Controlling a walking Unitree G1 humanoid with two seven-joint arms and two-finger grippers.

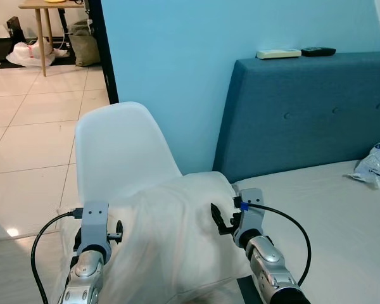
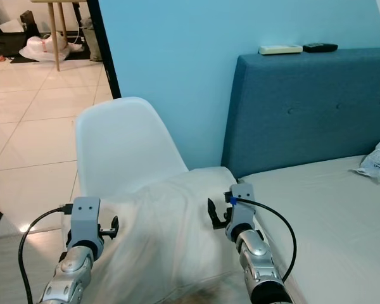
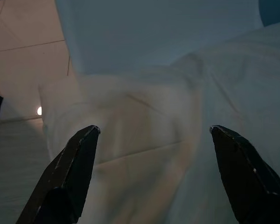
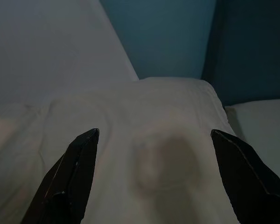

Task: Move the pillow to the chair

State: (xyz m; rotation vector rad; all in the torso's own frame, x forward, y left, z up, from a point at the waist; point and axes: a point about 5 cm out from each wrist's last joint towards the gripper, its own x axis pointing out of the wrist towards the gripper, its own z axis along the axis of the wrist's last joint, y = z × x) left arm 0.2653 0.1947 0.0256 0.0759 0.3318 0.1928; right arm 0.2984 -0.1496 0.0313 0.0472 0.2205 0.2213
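Pillow [image 1: 171,234] lies on the seat of the white chair [image 1: 123,149], spread between my two hands in the head views. My left hand [image 1: 117,229] sits at the pillow's left edge, my right hand [image 1: 218,218] at its right edge, close to the corner that reaches toward the blue headboard [image 1: 304,114]. Just beyond my right hand the bed [image 1: 329,209] begins, its edge running alongside the pillow; a crumpled plastic bag [image 1: 375,166] lies far out on it. Two remotes [image 2: 297,48] rest on top of the headboard. To the outside of my left hand there is open tiled floor [image 1: 31,152], reaching back to a wooden table [image 1: 41,19].

Through the left wrist camera my left hand's fingers [image 3: 77,163] stand wide apart, gripping nothing, with the pillow's soft folds ahead of them and the chair back beyond.

Through the right wrist camera my right hand's fingers [image 4: 79,163] are likewise spread and empty; the pillow's rounded corner lies ahead between them, the bed's edge to one side.
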